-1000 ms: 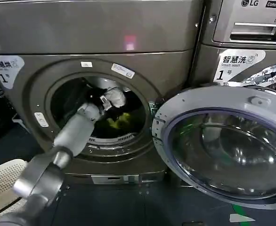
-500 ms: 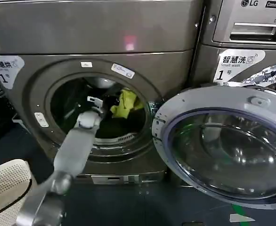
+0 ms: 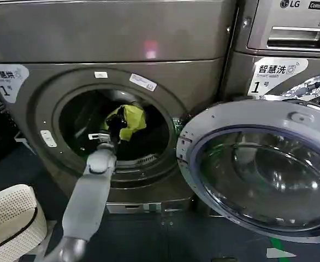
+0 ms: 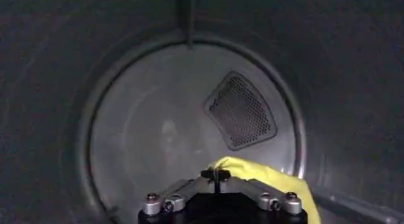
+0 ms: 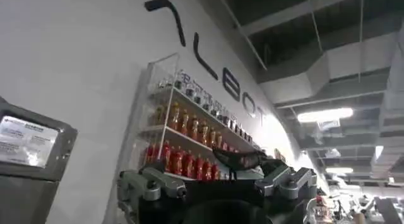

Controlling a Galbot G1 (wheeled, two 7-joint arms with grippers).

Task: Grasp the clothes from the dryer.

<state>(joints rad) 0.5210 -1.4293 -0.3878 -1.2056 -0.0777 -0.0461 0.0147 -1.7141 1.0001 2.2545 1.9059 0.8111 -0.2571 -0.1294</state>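
At dryer port, left gripper was clamped on yellow-green garment, held high to clear rim; right gripper's fingers: open.

Grey tubular left arm; black end effector with silver screws, seemingly.

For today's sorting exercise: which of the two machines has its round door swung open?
The dark grey-bronze dryer, reached into by the left gripper holding the yellow-green garment. The LG machine beside it shows a drawer handle.
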